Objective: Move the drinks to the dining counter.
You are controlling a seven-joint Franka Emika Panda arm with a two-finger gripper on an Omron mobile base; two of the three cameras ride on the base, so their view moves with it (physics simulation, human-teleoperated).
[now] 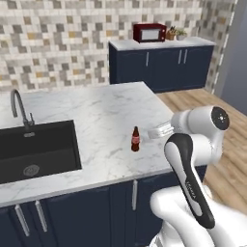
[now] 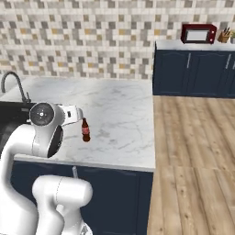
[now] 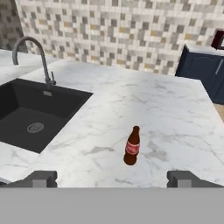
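Dark brown cola bottle with red label [image 3: 132, 146]: standing upright, cap pointing up, on white marble island top [image 3: 166, 113]; gripper [image 3: 112, 178] hanging spread apart, holding nothing.

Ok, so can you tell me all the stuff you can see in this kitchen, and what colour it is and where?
cola bottle: one, dark brown with a red label, standing upright on the dining counter, right of the sink, apart from the gripper
dining counter: one, white marble top, navy cabinets below
sink: one, black, set into the counter's left part
faucet: one, grey, curved, behind the sink
microwave: one, red, on the far navy cabinet by the wall
far cabinet: one, navy with a pale top, against the tiled wall
floor: wooden, brown, right of the counter
arm: one, white with dark joints, in front of the counter
gripper: one, dark tips, open, empty, near the bottle
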